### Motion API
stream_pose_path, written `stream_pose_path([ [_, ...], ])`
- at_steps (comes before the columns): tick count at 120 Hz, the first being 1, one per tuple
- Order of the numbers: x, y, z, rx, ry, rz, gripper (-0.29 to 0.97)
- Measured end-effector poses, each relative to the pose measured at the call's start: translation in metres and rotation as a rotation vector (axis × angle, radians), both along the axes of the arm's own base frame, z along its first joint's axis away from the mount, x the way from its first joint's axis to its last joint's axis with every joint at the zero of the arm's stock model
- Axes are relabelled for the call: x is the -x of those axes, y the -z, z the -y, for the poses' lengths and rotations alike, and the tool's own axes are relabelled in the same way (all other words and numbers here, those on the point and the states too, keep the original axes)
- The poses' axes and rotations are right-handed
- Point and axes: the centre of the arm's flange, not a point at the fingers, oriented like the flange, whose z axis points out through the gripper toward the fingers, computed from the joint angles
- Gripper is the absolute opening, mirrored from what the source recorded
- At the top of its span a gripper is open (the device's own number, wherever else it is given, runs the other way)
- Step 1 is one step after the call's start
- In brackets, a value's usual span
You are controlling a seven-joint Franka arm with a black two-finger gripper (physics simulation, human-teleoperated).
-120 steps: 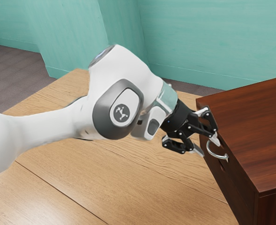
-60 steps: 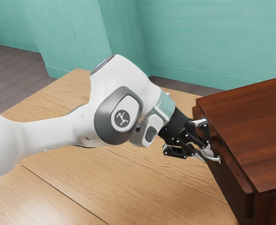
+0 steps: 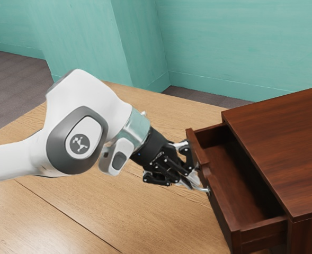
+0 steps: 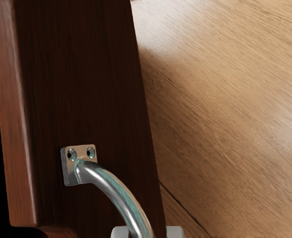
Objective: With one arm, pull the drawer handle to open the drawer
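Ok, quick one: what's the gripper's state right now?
Gripper: shut on the drawer handle, with the drawer standing open.

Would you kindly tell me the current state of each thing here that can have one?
drawer: open, drawn well out of the cabinet
handle: clamped between the fingers, on the drawer's front
gripper: shut on the handle
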Motion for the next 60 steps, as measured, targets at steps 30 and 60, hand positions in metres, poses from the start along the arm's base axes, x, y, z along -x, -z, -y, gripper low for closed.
stream_pose_path([
  [30, 0.024, 0.007, -0.020, -0.013, 0.010, 0.002, -0.01],
  [60, 0.054, 0.003, -0.039, -0.003, 0.024, 0.020, -0.04],
])
